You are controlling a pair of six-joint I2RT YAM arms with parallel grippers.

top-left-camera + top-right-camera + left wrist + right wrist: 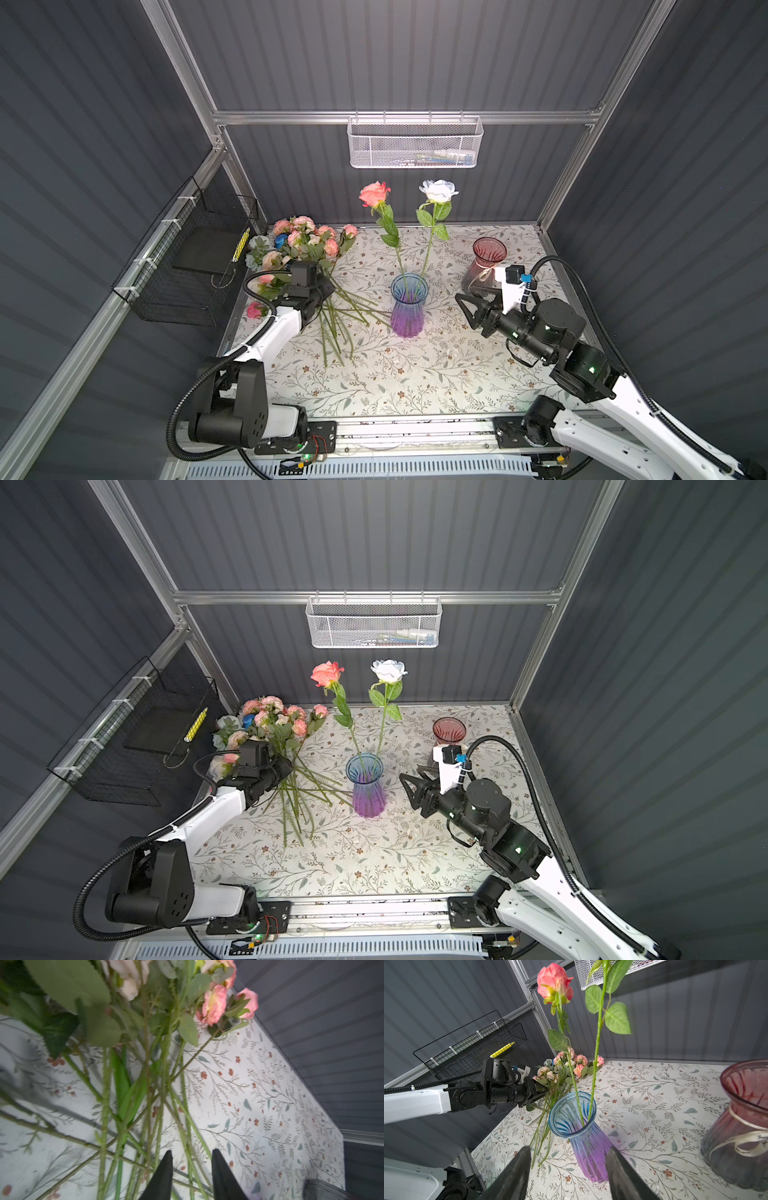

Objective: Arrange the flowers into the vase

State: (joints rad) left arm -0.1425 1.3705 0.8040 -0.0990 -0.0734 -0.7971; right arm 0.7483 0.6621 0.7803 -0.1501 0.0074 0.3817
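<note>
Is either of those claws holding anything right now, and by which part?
Nothing yet. The left gripper stands open over the loose flower stems, unclamped; the right gripper is open and empty near the blue-purple vase.

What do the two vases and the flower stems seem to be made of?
Blue-purple vase: likely glossy ribbed glass; stems show through its wall.
Red vase: likely tinted glass too, translucent, shiny.
Stems: probably plastic, matte; bright green to brownish olive.
</note>
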